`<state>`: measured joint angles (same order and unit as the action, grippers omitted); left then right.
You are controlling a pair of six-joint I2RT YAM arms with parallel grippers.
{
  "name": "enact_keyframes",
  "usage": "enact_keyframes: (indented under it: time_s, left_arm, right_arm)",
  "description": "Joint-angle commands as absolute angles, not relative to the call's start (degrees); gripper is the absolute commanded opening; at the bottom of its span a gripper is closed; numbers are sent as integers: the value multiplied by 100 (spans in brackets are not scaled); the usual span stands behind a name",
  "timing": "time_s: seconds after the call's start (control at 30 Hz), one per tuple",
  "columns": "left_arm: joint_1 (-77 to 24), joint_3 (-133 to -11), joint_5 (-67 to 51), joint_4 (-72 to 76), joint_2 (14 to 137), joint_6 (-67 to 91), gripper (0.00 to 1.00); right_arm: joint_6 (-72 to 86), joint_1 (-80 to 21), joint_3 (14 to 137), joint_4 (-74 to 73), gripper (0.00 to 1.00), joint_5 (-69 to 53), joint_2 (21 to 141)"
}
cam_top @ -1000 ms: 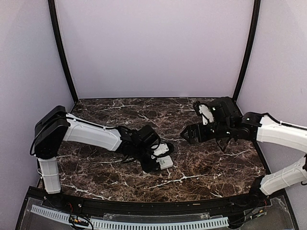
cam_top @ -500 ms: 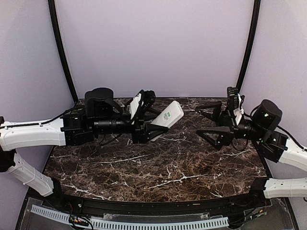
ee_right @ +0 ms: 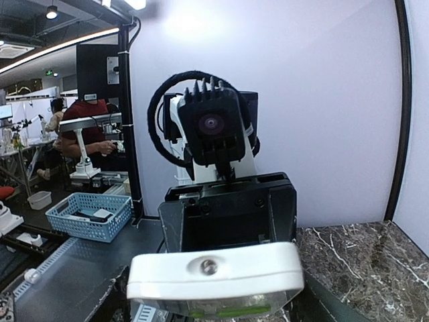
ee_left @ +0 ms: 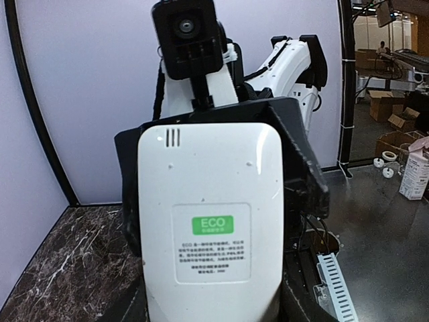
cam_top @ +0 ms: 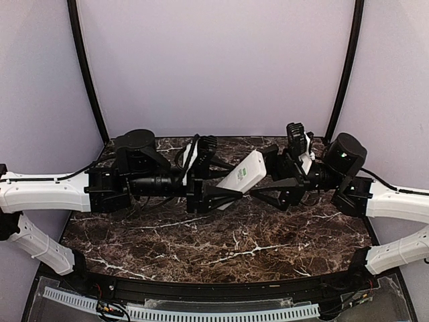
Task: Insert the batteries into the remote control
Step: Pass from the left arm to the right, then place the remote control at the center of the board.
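**Remote control (cam_top: pixel 242 176) held in the air between both arms**

Beneath the remote lies the dark marbled bench (cam_top: pixel 268 235). The handset hangs well above it, tilted, with its top end towards your right arm.

Your left pincer (cam_top: pixel 226 181) is clamped across the remote's lower end. Your right pincer (cam_top: pixel 261 178) stands open, one jaw on either side of the remote's top end. I cannot tell whether either jaw touches it.

Judge the handset as light and stiff, with a hard plastic shell that is smooth enough to slide under a slack grip. Take it by its long side edges, squarely, and keep the back face free, since that is likely where the cells go.

On that back face, a sticker with a green ECO label (ee_left: pixel 212 225) sits mid-body. Small vent slots (ee_left: pixel 173 137) lie near the top end, and a tiny emitter dot (ee_right: pixel 209 267) sits on the end face. No batteries show anywhere around the remote.
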<state>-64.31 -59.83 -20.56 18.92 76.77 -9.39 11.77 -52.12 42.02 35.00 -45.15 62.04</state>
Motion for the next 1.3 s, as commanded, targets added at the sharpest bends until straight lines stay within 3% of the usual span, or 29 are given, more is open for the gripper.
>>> enact_keyframes:
  time_s: [0.0,0.2,0.4,0.47,0.5,0.53,0.57,0.63,0.8,0.93,1.27]
  left_arm:
    - [-6475,-5936,-2129,2267,7668,-812,27]
    - [-6478,-5947,-2077,2320,7724,-774,27]
    - [-6486,-5904,-1966,2303,7692,-761,27]
    - [-6486,-5880,-1887,2262,7680,-766,39]
    - [-6486,-5867,-1773,2256,7672,-766,62]
    - [-6486,-5826,-1686,2234,7635,-769,73]
    - [-6486,-5796,-1463,2229,7610,-794,92]
    - [-6486,-5679,-995,2220,7498,-842,98]
    - [-6478,-5427,348,1985,7074,-1003,99]
    - [-6478,-5249,785,1885,6882,-998,99]
    - [-6451,-5784,2133,452,7469,-626,99]
  right_arm:
    - [1137,-5397,4392,3832,72,-4568,6295]
    - [1165,-5469,4417,3763,38,-4409,6337]
    - [1256,-5487,4398,3657,20,-4245,6263]
    - [1337,-5478,4439,3476,18,-4051,6221]
    - [1378,-5474,4490,3284,16,-3866,6197]
    - [1395,-5471,4562,2984,15,-3654,6162]
    - [1398,-5473,4667,2614,14,-3402,6118]
    - [1449,-5433,4941,1635,13,-2560,6035]
    - [2353,-4739,5955,-1848,8,-573,6274]
    - [2973,-3928,6620,-4262,4,-22,6989]
    - [2640,-3194,7564,-5735,0,92,9552]
